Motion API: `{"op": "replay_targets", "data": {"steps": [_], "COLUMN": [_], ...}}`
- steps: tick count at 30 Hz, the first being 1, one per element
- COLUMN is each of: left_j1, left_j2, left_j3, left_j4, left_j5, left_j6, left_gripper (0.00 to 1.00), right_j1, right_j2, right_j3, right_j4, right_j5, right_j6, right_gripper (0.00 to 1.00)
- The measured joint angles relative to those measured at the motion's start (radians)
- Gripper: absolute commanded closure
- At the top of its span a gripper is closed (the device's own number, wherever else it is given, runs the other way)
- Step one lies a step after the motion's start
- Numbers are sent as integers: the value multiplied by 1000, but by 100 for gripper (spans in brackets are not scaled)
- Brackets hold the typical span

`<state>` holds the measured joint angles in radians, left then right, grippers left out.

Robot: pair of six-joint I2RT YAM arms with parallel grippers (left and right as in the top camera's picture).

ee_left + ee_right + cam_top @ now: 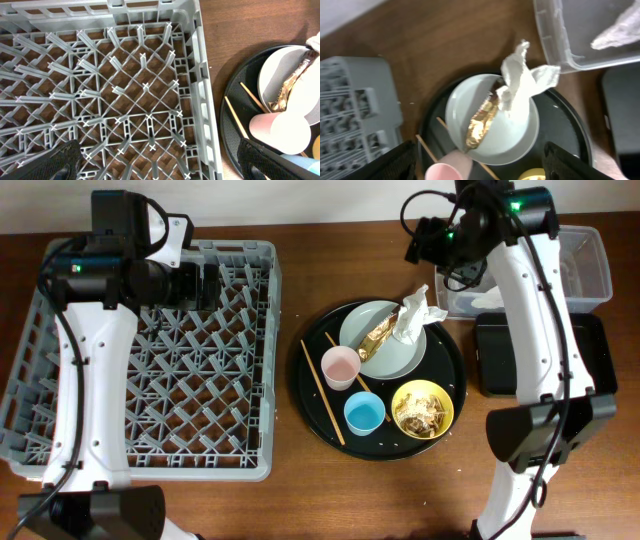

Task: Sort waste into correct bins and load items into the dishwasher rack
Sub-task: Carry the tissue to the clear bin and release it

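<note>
The grey dishwasher rack [150, 380] fills the left and holds nothing. A pale grey plate [395, 352] on the round black tray [452, 390] carries crumpled white tissue [418, 313] and a gold-brown wrapper [378, 335]. A pink cup [341, 367], blue cup [364, 413], yellow bowl [422, 408] with brownish scraps and two chopsticks [322, 390] share that tray. My left gripper [210, 283] is open and empty over the rack's far side [125, 90]. My right gripper [428, 242] is open and empty above the plate [520, 130], tissue [520, 80] and wrapper [481, 122].
A clear tub [590, 270] at the back right holds a piece of white tissue [620, 30]. A shallow black rectangular tray [598, 360] lies just in front of it. Bare wood runs between the rack and the round tray.
</note>
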<state>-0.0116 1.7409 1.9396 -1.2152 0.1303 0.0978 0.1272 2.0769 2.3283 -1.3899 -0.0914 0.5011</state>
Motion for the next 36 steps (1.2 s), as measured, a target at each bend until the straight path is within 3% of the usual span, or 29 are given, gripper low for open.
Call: {"op": "replay_targets", "data": {"steps": [2,5,10,14,15,17,18,23,27,30,32,33,34,36], "left_j1": [0,0,0,0,0,0,0,0,0,0,0,0,0,0], "left_j2": [0,0,0,0,0,0,0,0,0,0,0,0,0,0], "left_j3": [0,0,0,0,0,0,0,0,0,0,0,0,0,0], "left_j4": [0,2,0,0,0,0,0,0,0,0,1,0,0,0], "left_j5": [0,0,0,0,0,0,0,0,0,0,0,0,0,0], "left_j6": [0,0,0,0,0,0,0,0,0,0,0,0,0,0], "left_gripper": [0,0,1,0,0,0,0,0,0,0,0,0,0,0], "right_j1": [11,47,57,57,57,57,57,57,10,-164,-274,-306,-323,-333], "right_j2": [-2,10,11,47,48,48,48,50,-140,-239,-179,-138,-97,25], "right_j3": [-153,-478,-625,-625,-625,-634,-654,-691,-386,-275,-279,-281,-281,-284], "right_j4": [63,331,472,480,478,480,491,472,366,414,506,558,591,595], "right_j5": [69,111,211,222,222,222,223,222,223,262,272,272,274,269], "right_j6": [0,2,0,0,-2,-5,-5,-3,-31,-41,-41,-43,-42,-42], "right_gripper": [43,50,51,55,67,79,96,96,96,96,96,62,1,2]}}
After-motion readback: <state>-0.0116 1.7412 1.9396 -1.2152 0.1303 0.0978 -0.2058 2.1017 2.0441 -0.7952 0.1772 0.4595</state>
